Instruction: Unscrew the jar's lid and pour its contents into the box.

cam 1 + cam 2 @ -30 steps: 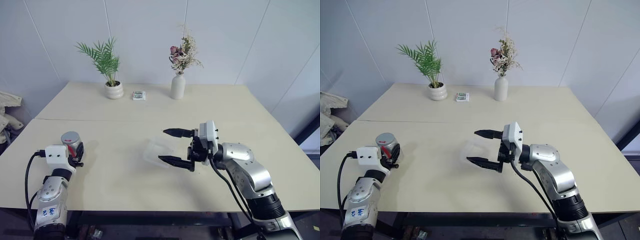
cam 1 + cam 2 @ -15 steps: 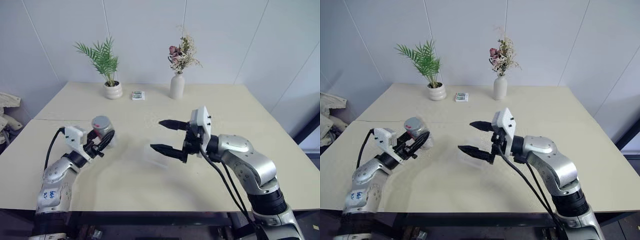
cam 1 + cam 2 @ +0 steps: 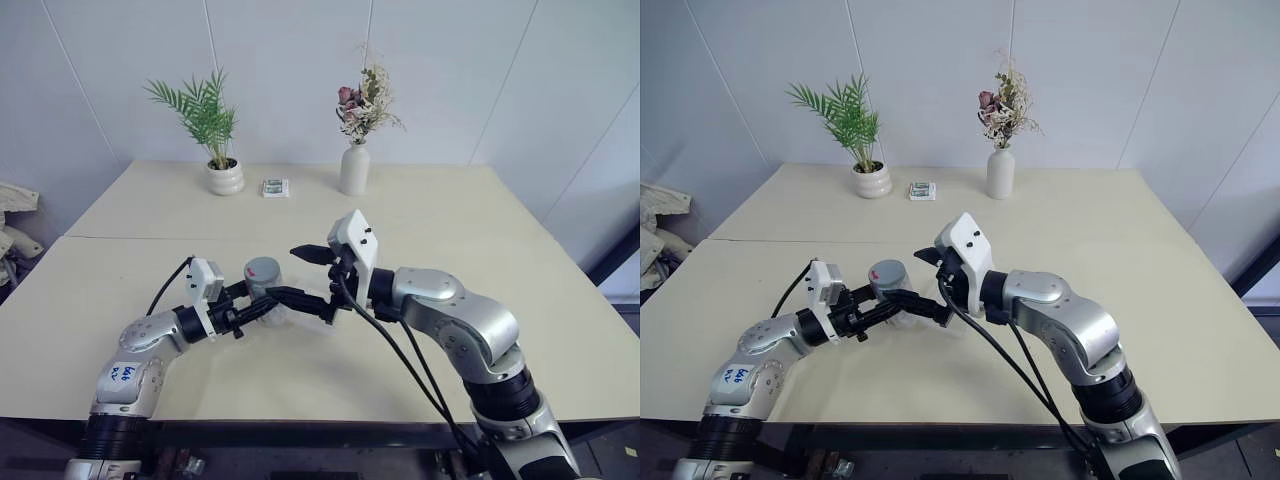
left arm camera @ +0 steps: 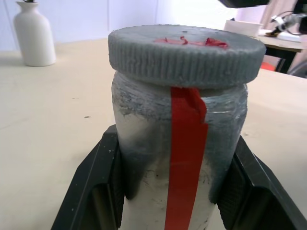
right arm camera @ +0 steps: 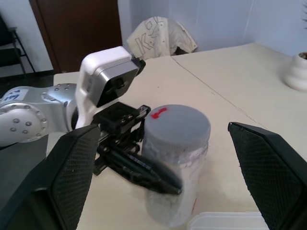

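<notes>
Left gripper is clamped on the jar, one black finger pressed to each side of the glass below the cap; jar held upright, above the front half of the table, near its middle. The lid is on: grey, ribbed edge, a red scribble on top that cannot be read as any letter or word. A strip of red tape runs down the jar's side from just under the lid; no printing on it. The glass is fogged grey inside, so the contents cannot be made out. The left forearm carries a small white sticker with blue handwriting, not legible. Right gripper stands with its jaws wide apart, holding nothing, one finger on either side of the lid and no contact seen; in the right wrist view the lid sits between the two fingers. The box, clear plastic, lies on the table just beside the jar. Toward the far edge of the table: a white pot with a green plant, a small green-white packet whose print is too small to read, and a white vase of dried flowers.
</notes>
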`<move>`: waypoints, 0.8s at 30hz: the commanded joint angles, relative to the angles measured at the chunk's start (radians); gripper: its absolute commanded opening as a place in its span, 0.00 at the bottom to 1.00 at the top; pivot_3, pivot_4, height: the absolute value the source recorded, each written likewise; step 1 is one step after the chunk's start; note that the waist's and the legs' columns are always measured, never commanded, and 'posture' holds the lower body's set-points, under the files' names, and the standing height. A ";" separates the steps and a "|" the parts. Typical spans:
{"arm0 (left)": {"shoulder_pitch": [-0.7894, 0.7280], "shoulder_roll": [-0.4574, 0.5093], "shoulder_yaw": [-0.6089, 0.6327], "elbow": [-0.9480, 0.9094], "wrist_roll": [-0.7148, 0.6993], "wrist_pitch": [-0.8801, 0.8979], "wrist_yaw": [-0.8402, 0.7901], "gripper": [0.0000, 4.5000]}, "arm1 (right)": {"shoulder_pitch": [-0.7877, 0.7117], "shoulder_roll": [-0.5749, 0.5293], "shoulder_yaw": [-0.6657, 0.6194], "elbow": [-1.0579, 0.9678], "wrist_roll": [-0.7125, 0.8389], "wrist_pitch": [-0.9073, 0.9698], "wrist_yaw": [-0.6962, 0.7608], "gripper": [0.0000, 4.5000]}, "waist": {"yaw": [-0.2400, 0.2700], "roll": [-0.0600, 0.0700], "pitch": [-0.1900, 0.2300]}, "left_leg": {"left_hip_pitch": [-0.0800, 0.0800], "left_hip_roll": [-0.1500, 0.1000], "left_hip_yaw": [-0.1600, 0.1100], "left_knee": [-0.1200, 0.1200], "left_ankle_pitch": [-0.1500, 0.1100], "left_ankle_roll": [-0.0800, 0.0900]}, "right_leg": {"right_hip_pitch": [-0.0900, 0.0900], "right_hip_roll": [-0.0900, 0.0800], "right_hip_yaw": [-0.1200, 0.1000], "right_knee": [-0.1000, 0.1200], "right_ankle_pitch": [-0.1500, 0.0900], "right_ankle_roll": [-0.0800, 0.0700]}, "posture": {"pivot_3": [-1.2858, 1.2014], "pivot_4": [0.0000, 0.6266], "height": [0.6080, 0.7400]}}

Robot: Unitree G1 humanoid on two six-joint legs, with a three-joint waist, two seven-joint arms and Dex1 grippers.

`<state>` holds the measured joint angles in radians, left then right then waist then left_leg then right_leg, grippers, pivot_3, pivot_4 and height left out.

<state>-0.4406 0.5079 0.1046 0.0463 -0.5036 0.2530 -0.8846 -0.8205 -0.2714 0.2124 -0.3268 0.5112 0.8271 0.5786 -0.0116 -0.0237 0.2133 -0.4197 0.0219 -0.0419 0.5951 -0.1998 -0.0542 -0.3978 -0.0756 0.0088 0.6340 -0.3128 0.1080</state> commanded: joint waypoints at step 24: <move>-0.044 -0.031 -0.019 -0.022 0.011 -0.031 -0.032 0.44 | -0.025 0.098 0.024 0.083 -0.105 -0.044 -0.026 1.00 | -0.016 0.000 0.000 | 0.000 0.000 -0.001 0.001 0.001 0.000 | -0.001 0.000 0.000 0.003 0.000 0.000 | 0.52 0.24 1.00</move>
<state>-0.4641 0.4795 0.0787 0.0468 -0.4911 0.2419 -0.9106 -0.8207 -0.1836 0.2483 -0.2277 0.4024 0.8067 0.5466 -0.0276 -0.0237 0.2133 -0.4197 0.0218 -0.0424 0.5963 -0.1992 -0.0539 -0.3983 -0.0754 0.0090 0.6372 -0.3128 0.1079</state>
